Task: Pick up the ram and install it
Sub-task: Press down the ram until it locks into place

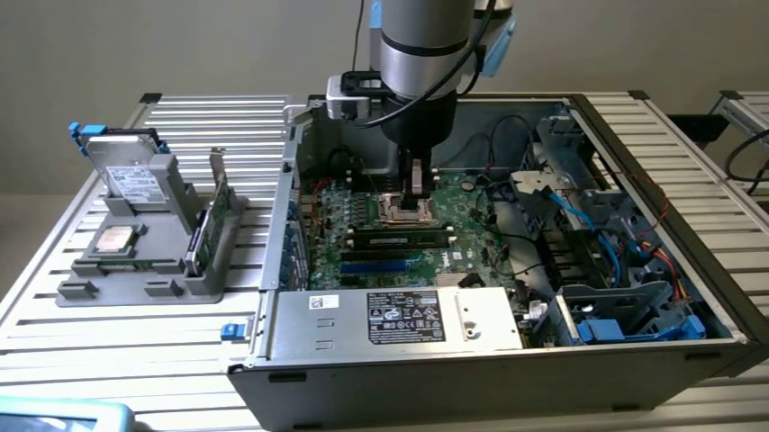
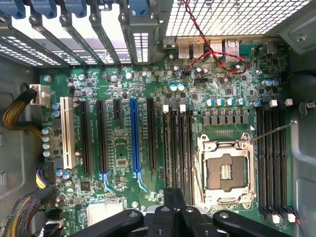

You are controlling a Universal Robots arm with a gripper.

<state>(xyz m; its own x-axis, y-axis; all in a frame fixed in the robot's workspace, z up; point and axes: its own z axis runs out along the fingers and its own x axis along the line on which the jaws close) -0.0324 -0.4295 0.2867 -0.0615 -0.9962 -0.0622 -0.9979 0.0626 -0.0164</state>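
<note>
In the exterior view the ram (image 1: 402,240), a long thin green stick with dark chips, lies along the black memory slots of the motherboard (image 1: 469,202) inside the open computer case. My gripper (image 1: 417,187) hangs a little above the board, over the silver processor socket (image 1: 406,212) and just beyond the ram, not touching it. Seen from the wrist, the black fingers (image 2: 169,203) stand together with nothing between them, above the row of memory slots (image 2: 177,143) beside the socket (image 2: 225,170). The gripper (image 2: 175,205) is shut and holds nothing.
The case walls (image 1: 360,378) surround the board, with a power supply (image 1: 402,317) at the front and cables and drive bays (image 1: 613,270) on the exterior view's right. A grey holder (image 1: 157,270) outside the case carries a drive, a square chip (image 1: 114,239) and a green expansion card (image 1: 207,225).
</note>
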